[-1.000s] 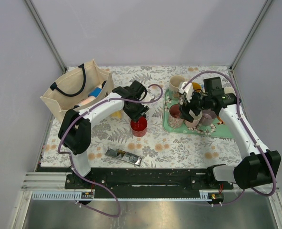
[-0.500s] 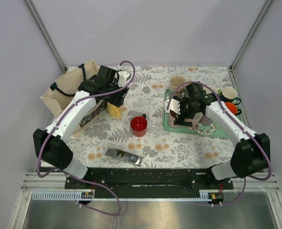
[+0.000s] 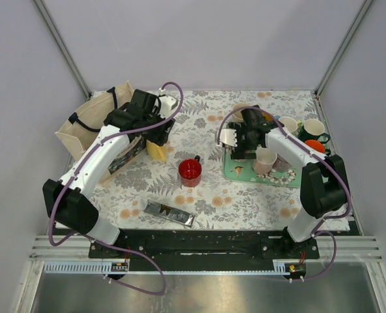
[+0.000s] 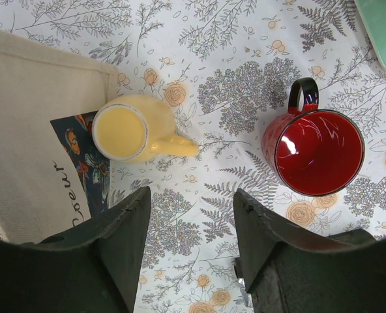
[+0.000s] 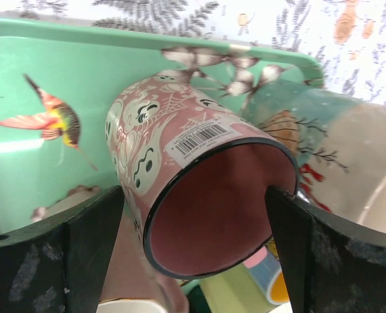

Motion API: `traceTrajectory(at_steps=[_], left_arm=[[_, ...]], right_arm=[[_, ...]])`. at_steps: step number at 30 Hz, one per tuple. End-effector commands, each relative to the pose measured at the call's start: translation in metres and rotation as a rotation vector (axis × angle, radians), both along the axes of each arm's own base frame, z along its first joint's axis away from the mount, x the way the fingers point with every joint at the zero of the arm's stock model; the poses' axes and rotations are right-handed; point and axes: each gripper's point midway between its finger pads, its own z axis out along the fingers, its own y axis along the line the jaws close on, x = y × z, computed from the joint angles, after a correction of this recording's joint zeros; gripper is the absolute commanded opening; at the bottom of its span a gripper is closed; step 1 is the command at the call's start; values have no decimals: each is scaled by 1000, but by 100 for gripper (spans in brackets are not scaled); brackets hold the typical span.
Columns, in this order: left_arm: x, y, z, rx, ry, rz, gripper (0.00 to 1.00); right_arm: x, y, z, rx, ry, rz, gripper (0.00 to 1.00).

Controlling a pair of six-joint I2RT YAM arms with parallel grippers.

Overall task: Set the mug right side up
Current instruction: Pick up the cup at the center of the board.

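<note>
On the green tray (image 5: 23,72), the pink mug (image 5: 180,169) is being straddled by the right tool (image 5: 193,215).
The pink mug, printed with ghosts and webs, is standing upright with its mouth up, just beside a teal mug (image 5: 323,124). The right tool's fingers are being held wide on either side of its rim, and they are not gripping it. The left tool (image 4: 193,195) is being held partly open and empty above the counter (image 4: 245,52), between a yellow jug (image 4: 124,130) and an upright red mug (image 4: 317,153).
</note>
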Motion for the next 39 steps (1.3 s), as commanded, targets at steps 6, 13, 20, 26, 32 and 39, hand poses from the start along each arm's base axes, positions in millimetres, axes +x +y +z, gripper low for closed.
traceTrajectory(at_steps=[6,13,20,26,32,39], left_arm=[[-3,-4,15,-46,-40,-17,57],[-6,5,24,-36,-55,-5,58],[-3,30,56,-102,-58,130,71],[0,43,82,-139,-117,178,72],[-10,60,89,-131,-179,216,73],[-30,66,84,-129,-191,214,74]], right_arm=[[34,22,41,50,-149,-24,97],[-27,59,93,261,-70,14,99],[-92,144,82,373,185,7,96],[-125,218,73,455,491,-99,84],[-143,248,44,403,577,-138,81],[-146,254,-2,364,659,-282,72]])
